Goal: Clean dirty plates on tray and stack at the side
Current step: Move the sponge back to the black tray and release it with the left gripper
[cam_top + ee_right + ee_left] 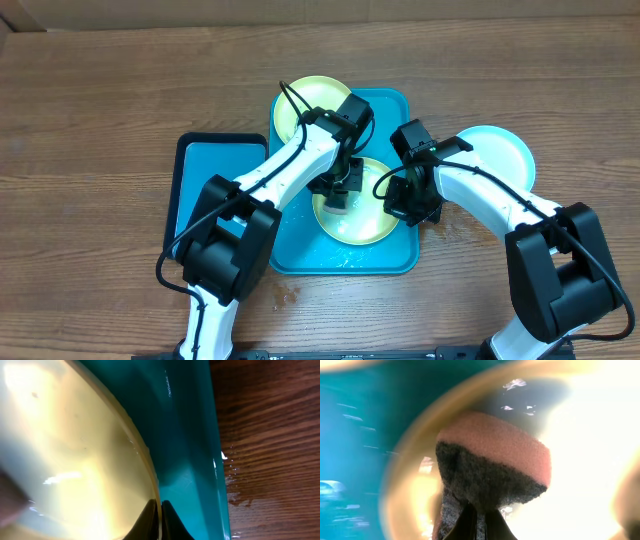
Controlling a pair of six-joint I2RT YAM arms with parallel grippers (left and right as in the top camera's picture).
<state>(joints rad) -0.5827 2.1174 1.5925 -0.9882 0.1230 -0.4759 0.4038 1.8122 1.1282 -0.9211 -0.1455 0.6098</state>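
On the teal tray (pixel 395 255) lie two lime-green plates, a far one (pixel 300 105) and a near one (pixel 365 228). A light blue plate (pixel 500 152) sits on the table to the tray's right. My left gripper (pixel 340 192) is shut on a pink and dark grey sponge (pixel 495 462) pressed onto the near green plate (pixel 600 440). My right gripper (pixel 400 200) is shut on that plate's right rim (pixel 150 475), the fingers (pixel 161 515) pinching it over the tray (pixel 185 450).
A smaller black-rimmed blue tray (pixel 195 175) lies left of the teal tray. Water drops glisten on the wooden table (pixel 265 435) by the tray's right edge and near its front.
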